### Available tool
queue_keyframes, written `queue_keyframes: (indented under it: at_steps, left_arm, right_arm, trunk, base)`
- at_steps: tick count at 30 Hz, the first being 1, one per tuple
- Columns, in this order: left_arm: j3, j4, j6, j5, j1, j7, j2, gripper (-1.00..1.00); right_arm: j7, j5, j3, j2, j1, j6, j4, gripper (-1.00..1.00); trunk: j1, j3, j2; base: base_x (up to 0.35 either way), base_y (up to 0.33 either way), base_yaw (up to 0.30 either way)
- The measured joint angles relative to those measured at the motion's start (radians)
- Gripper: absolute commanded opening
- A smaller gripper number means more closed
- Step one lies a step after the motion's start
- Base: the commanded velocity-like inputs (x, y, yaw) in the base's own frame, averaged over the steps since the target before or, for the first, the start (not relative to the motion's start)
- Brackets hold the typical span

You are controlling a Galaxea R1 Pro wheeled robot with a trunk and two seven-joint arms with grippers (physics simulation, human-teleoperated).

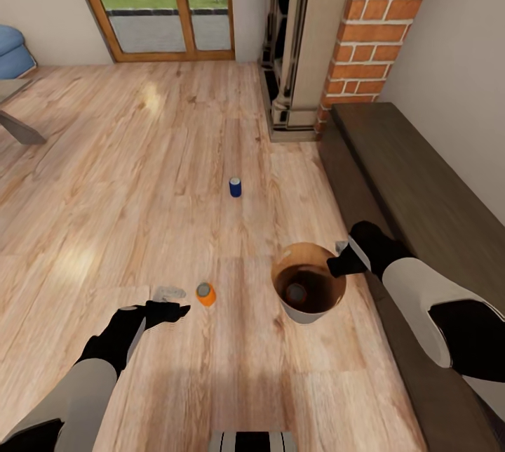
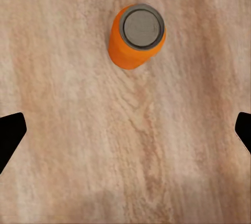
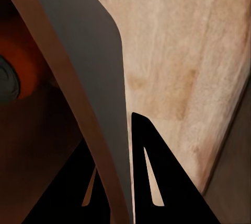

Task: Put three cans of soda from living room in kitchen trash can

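You see an orange can (image 1: 205,294), a dark blue can (image 1: 236,187), a grey, brown-lined bin (image 1: 303,313), warm wood-plank floor (image 1: 140,178), red brick chimney (image 1: 379,24).

One can (image 1: 297,293) in bin (image 1: 306,311), two (image 1: 205,293) (image 1: 235,187) left.

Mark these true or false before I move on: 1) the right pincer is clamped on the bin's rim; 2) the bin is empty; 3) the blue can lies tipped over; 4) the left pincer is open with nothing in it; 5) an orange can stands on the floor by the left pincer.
1) True. The right pincer grips the rim of the bin, one finger inside the wall, one outside.
2) False. An orange can with a silvery top already sits in the bin.
3) False. The blue can stands upright on the wood floor.
4) True. The left pincer is spread wide, holding nothing.
5) True. The orange can on the floor stands upright just beyond its fingertips.
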Motion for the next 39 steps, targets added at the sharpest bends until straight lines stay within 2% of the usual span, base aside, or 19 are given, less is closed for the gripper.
queue_keyframes:
  at_steps: [5, 10, 18, 22, 24, 26, 30, 35, 39]
  left_arm:
    - [0.0, 0.0, -0.001, -0.001, 0.0, 0.003, -0.001, 1.0]
    - [0.0, 0.0, -0.001, 0.0, 0.0, 0.006, -0.001, 1.0]
    - [-0.001, 0.001, -0.005, 0.0, 0.0, 0.009, -0.005, 1.0]
    - [-0.002, 0.001, -0.007, -0.001, 0.0, 0.015, -0.017, 1.0]
    - [-0.001, 0.001, -0.008, 0.002, 0.001, 0.025, -0.02, 1.0]
    - [0.0, -0.001, -0.007, 0.005, 0.001, 0.034, -0.021, 1.0]
    - [0.002, -0.005, -0.008, 0.008, 0.001, 0.04, -0.021, 1.0]
    - [0.002, -0.007, -0.008, 0.009, 0.001, 0.042, -0.021, 1.0]
    - [0.002, -0.006, -0.003, 0.009, 0.001, 0.044, -0.021, 1.0]
  right_arm:
    - [-0.001, 0.007, 0.002, 0.007, 0.005, -0.002, -0.002, -1.0]
    - [0.0, -0.003, -0.001, 0.011, 0.006, -0.001, -0.004, -1.0]
    - [-0.001, 0.009, -0.004, -0.012, 0.008, -0.002, -0.005, -1.0]
    - [0.001, 0.0, -0.007, -0.035, 0.008, -0.002, -0.006, -1.0]
    - [-0.001, 0.016, -0.003, -0.042, 0.009, -0.003, -0.005, -1.0]
    - [-0.001, 0.02, -0.001, -0.045, 0.009, -0.004, -0.006, -1.0]
    - [0.002, -0.012, -0.005, -0.045, 0.008, 0.0, -0.008, -1.0]
    - [-0.001, 0.009, 0.0, -0.042, 0.009, -0.002, -0.008, -1.0]
    - [0.001, -0.007, -0.003, -0.042, 0.01, -0.001, -0.007, -1.0]
  trunk:
    - [0.0, 0.0, 0.0]
    - [0.0, 0.0, 0.0]
    - [0.0, 0.0, 0.0]
    - [0.0, 0.0, 0.0]
    - [0.0, 0.0, 0.0]
    - [0.0, 0.0, 0.0]
    - [0.0, 0.0, 0.0]
    - [0.0, 0.0, 0.0]
    - [0.0, 0.0, 0.0]
  base:
    - [0.322, 0.0, 0.0]
    - [0.322, -0.015, 0.0]
    - [0.302, -0.148, 0.0]
    - [0.222, -0.147, 0.0]
    - [0.085, -0.057, 0.0]
    - [0.044, -0.029, 0.0]
    - [0.018, -0.012, 0.0]
    - [0.102, 0.019, 0.0]
    - [0.214, 0.01, 0.0]
